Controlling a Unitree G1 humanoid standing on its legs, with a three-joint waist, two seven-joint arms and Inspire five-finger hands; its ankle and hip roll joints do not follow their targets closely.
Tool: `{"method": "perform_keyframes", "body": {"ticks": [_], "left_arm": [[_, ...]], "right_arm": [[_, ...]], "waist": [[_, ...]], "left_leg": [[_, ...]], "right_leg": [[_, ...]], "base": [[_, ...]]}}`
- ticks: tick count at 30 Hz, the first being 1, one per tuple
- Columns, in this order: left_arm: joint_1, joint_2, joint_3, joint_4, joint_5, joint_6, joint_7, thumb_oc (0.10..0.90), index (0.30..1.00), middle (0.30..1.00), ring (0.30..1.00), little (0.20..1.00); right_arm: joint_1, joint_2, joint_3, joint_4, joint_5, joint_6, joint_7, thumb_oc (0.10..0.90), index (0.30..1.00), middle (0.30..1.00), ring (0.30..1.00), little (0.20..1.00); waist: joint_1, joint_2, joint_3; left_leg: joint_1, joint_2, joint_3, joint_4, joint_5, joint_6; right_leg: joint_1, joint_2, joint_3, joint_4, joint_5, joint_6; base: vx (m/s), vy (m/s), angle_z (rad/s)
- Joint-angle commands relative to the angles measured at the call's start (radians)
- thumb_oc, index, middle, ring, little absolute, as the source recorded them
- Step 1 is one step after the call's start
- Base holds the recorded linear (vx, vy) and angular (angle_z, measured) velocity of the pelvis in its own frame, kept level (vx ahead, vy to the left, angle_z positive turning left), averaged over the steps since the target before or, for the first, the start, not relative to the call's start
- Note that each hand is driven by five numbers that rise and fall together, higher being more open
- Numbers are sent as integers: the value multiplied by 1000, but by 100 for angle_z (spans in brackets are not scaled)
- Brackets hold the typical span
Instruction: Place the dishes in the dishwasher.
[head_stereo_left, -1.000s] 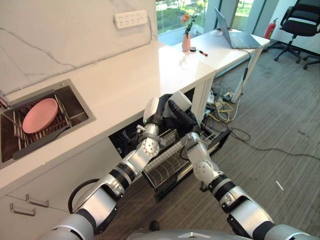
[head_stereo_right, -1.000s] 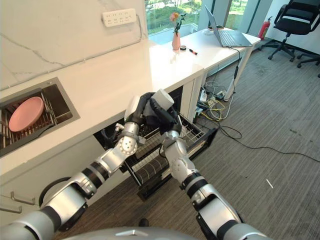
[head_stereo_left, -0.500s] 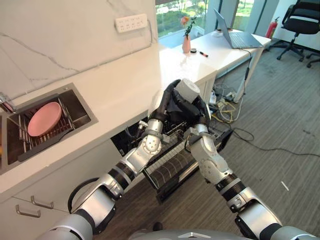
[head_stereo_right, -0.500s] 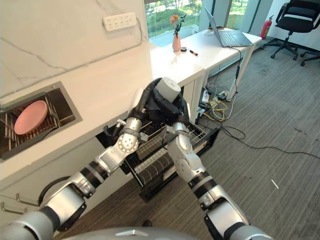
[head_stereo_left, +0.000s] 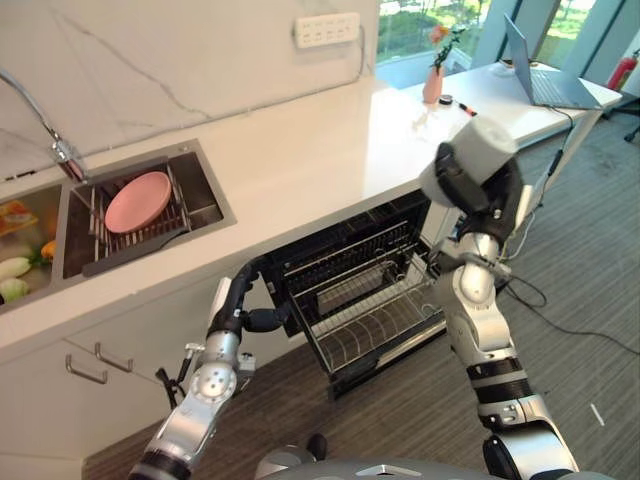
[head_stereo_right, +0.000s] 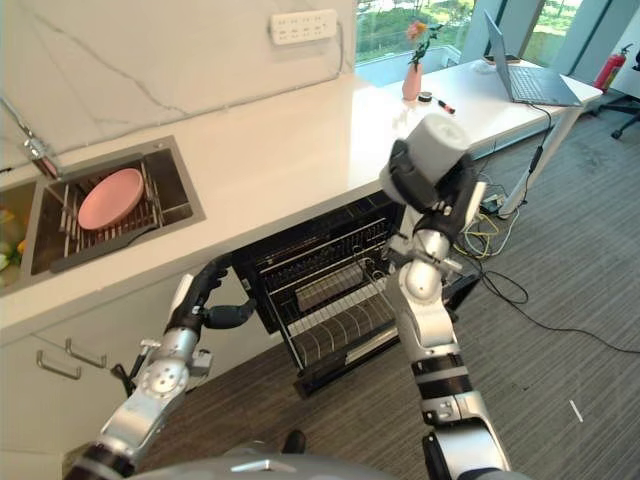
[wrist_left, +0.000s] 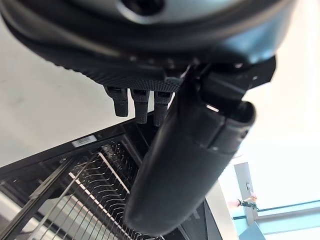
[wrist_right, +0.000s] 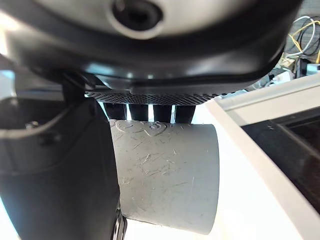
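Right robot hand (head_stereo_left: 497, 190) grips a grey cylindrical plastic cup (head_stereo_left: 470, 158), raised at 2 o'clock above the open dishwasher's pulled-out wire rack (head_stereo_left: 375, 325). Left robot hand (head_stereo_left: 262, 318), fingers relaxed and holding nothing, hovers at the rack's 9 o'clock. Pink round plate (head_stereo_left: 137, 201) rests in the sink at 10 o'clock.

Your right arm rises nearly upright from the elbow, and its right hand (head_stereo_left: 487, 190) sits high with fingers and thumb curled round a grey cup (wrist_right: 167, 177). Your left arm reaches low and forward from the lower left, its left hand (head_stereo_left: 262, 318) held out level with the thumb straight.
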Motion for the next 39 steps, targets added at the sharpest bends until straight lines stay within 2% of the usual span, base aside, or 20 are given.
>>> {"method": "perform_keyframes", "body": {"ticks": [1, 2, 4, 7, 10, 11, 12, 15, 16, 19, 24, 26, 29, 30, 31, 36, 39], "left_arm": [[-13, 68, 47, -141, -120, -107, -84, 800, 900, 900, 900, 900], [50, 62, 75, -110, -188, -82, -122, 800, 900, 900, 900, 900], [69, 62, 86, -87, -192, -74, -140, 800, 900, 900, 900, 900], [146, 67, 120, 19, -108, -49, -198, 800, 900, 900, 900, 900], [202, 32, 128, 253, -6, -13, -226, 800, 900, 900, 900, 900], [203, 13, 124, 338, 17, -3, -234, 800, 900, 900, 900, 900], [201, 12, 123, 341, 17, -5, -234, 800, 900, 900, 900, 900], [175, -19, 113, 512, 91, 10, -225, 800, 900, 900, 900, 900], [152, -43, 110, 639, 129, 13, -207, 800, 900, 900, 900, 900], [113, -73, 93, 811, 172, 8, -173, 800, 900, 900, 900, 900], [66, -96, 73, 963, 219, 5, -126, 800, 900, 900, 900, 900], [39, -108, 71, 1051, 247, 9, -99, 800, 900, 900, 900, 900], [30, -110, 72, 1091, 263, 11, -86, 800, 900, 900, 900, 900], [25, -113, 71, 1121, 280, 15, -81, 800, 900, 900, 900, 900], [23, -117, 71, 1137, 283, 16, -80, 800, 900, 900, 900, 900], [15, -121, 78, 1149, 275, 13, -53, 800, 900, 900, 900, 900], [10, -137, 95, 1149, 252, 12, -32, 800, 900, 900, 900, 900]], "right_arm": [[-57, -40, 32, -24, -70, -26, 126, 400, 300, 300, 300, 300], [-25, -61, 44, 13, -71, -4, 174, 400, 300, 300, 300, 300], [-4, -71, 51, 31, -81, 5, 200, 400, 300, 300, 300, 300], [60, -121, 48, 88, -145, 26, 266, 400, 300, 300, 300, 300], [102, -157, 66, 184, -203, 51, 315, 400, 300, 300, 300, 300], [100, -159, 73, 218, -212, 57, 320, 400, 300, 300, 300, 300], [99, -160, 73, 219, -212, 56, 320, 400, 300, 300, 300, 300], [68, -157, 96, 320, -211, 71, 326, 400, 300, 300, 300, 300], [49, -157, 115, 379, -227, 78, 328, 400, 300, 300, 300, 300], [9, -144, 136, 474, -229, 76, 316, 400, 300, 300, 300, 300], [-49, -109, 158, 584, -226, 70, 292, 400, 300, 300, 300, 300], [-79, -74, 174, 683, -226, 71, 277, 400, 300, 300, 300, 300], [-94, -56, 189, 734, -233, 76, 279, 400, 300, 300, 300, 300], [-106, -34, 203, 815, -234, 91, 285, 748, 822, 822, 822, 822], [-117, -24, 206, 856, -240, 98, 286, 800, 900, 900, 900, 900], [-161, 0, 217, 971, -287, 124, 260, 800, 900, 900, 900, 900], [-160, 10, 176, 1027, -268, 134, 234, 800, 900, 900, 900, 900]], "waist": [[16, -30, -44], [21, -33, -37], [20, -33, -34], [24, -36, -27], [42, -38, -28], [48, -37, -29], [46, -38, -30], [59, -38, -27], [71, -37, -26], [87, -40, -23], [106, -50, -11], [122, -57, -5], [129, -61, -2], [140, -62, -1], [144, -63, -2], [159, -65, 4], [159, -63, 3]], "left_leg": [[38, 78, 57, 9, -95, -43], [30, 78, 54, 9, -90, -44], [26, 78, 52, 9, -88, -44], [13, 79, 45, 9, -81, -44], [-2, 76, 33, 10, -77, -44], [-6, 75, 28, 11, -74, -43], [-9, 72, 26, 10, -70, -42], [-23, 69, 16, 11, -65, -41], [-28, 71, 12, 13, -66, -44], [-44, 69, 6, 13, -62, -46], [-68, 68, 0, 14, -54, -49], [-80, 65, -6, 15, -51, -52], [-89, 62, -13, 16, -49, -52], [-97, 58, -17, 17, -50, -51], [-99, 55, -19, 17, -51, -49], [-104, 42, -18, 21, -58, -36], [-96, 26, -11, 25, -70, -20]], "right_leg": [[-80, -187, -15, -17, 129, 165], [-81, -187, -22, -19, 131, 165], [-81, -187, -26, -19, 131, 165], [-85, -189, -41, -19, 130, 167], [-89, -190, -60, -12, 127, 167], [-89, -191, -68, -11, 127, 167], [-91, -193, -69, -12, 131, 167], [-96, -195, -83, -12, 132, 168], [-96, -193, -91, -13, 130, 168], [-104, -192, -103, -16, 132, 167], [-122, -189, -105, -17, 133, 165], [-124, -189, -117, -22, 136, 164], [-126, -191, -124, -22, 137, 165], [-129, -193, -131, -23, 139, 166], [-130, -195, -132, -23, 141, 166], [-140, -206, -125, -22, 153, 173], [-152, -222, -100, -18, 168, 182]], "base": [[-55, 3, 31], [-55, 3, 20], [-44, 7, 15], [-43, 21, 21], [-33, 18, 19], [-14, 14, 15], [-25, 29, 11], [-20, 32, 13], [-22, 52, 12], [-13, 44, 11], [-27, 26, 14], [-8, 38, 7], [-2, 33, 12], [3, 57, 18], [9, 47, 14], [-4, 59, 3], [-7, 96, -1]]}}
